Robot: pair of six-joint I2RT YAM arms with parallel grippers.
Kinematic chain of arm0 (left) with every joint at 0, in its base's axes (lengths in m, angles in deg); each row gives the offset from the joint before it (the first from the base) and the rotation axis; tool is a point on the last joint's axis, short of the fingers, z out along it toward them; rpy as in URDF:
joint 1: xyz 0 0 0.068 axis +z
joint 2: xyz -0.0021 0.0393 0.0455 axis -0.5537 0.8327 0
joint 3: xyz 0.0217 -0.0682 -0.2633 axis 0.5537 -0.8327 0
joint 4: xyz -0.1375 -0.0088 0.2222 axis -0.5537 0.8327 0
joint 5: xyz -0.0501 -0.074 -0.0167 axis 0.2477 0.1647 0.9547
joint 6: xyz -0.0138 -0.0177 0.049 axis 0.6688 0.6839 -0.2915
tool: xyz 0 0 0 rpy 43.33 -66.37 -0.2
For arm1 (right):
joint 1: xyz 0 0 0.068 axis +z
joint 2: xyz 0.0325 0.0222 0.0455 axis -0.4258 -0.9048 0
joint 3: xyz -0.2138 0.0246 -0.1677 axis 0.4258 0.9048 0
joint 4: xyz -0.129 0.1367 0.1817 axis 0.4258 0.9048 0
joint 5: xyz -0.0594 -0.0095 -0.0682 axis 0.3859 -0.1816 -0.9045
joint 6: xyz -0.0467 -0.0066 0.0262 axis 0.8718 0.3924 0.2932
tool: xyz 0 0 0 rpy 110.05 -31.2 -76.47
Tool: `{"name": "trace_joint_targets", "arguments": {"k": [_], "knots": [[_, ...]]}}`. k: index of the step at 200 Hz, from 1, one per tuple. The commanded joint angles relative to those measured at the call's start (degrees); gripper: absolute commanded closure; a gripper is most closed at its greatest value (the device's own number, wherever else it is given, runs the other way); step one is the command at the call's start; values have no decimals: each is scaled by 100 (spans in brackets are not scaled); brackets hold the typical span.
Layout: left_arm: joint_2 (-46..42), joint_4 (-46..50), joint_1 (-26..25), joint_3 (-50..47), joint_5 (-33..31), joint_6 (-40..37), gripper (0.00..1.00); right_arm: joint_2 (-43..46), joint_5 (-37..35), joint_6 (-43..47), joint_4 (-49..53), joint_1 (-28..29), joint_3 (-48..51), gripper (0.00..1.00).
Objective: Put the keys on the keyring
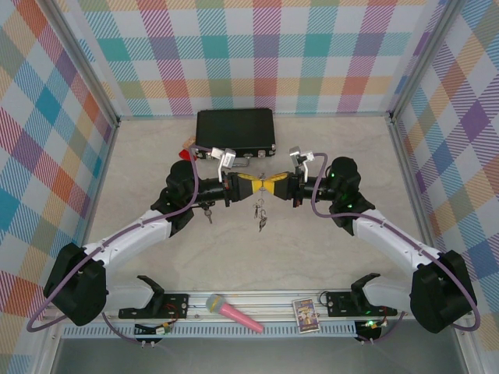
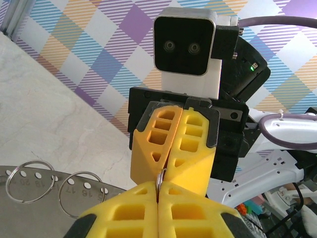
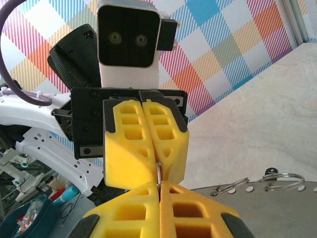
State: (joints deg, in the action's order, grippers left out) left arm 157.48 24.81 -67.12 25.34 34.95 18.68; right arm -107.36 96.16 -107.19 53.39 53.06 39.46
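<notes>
Two claws meet tip to tip: yellow-fingered left claw (image 1: 260, 185) and right claw (image 1: 271, 184) both clamp tight on a thin silver metal ring (image 2: 159, 179). Tiny silver keys (image 1: 261, 216) dangle at six o'clock.

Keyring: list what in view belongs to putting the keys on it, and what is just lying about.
Belongs to the job:
- keys
- keyring
- small ring, pinched in both sets of jaws
- left gripper
- right gripper

Lying about:
- black case
- pink microphone
- small printed box
- red item beside the case
</notes>
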Motion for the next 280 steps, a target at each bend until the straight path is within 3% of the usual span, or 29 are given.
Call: {"name": "trace_joint_targets", "arguments": {"k": [1, 56, 81, 92, 109, 149, 174, 280], "knots": [[1, -147, -54, 184, 90, -49, 100, -11, 130, -11, -354, 11, -52, 100], [-156, 152, -61, 198, -15, -264, 100, 82, -78, 118, -153, 16, 14, 97], [-208, 247, -61, 186, -48, -337, 100, 227, -352, 250, 69, 12, 88, 80], [-228, 259, -61, 187, -47, -361, 100, 314, -533, 315, 206, 8, 114, 65], [-257, 280, -59, 176, -77, -397, 100, 497, -825, 431, 460, -8, 155, 59], [-226, 308, -61, 218, -65, -409, 100, 1096, -1883, 603, 707, -25, 504, 28], [-246, 382, -61, 232, -100, -445, 100, 1437, -2580, 605, 915, -30, 672, 3], [-215, 1125, -61, 554, -440, -746, 100, 1831, -4026, 790, 1604, -26, 841, 1]]}}
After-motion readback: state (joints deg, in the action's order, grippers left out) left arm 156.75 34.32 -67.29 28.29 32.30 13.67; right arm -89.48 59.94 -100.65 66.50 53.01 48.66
